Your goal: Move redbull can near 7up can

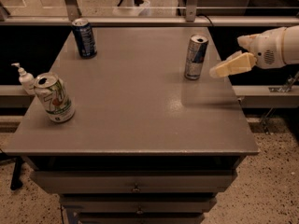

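Observation:
The redbull can (195,57), slim and silver with blue panels, stands upright at the right rear of the grey table (135,106). The 7up can (54,97), wider, white and green, stands near the table's left edge. My gripper (225,56) reaches in from the right, just right of the redbull can at about its height, and does not touch it. Its cream fingers (232,65) are apart and hold nothing.
A dark blue can (84,38) stands at the table's back left. A small white pump bottle (25,78) sits just off the left edge, behind the 7up can. Drawers (135,181) lie under the tabletop. A rail (140,20) runs along the back.

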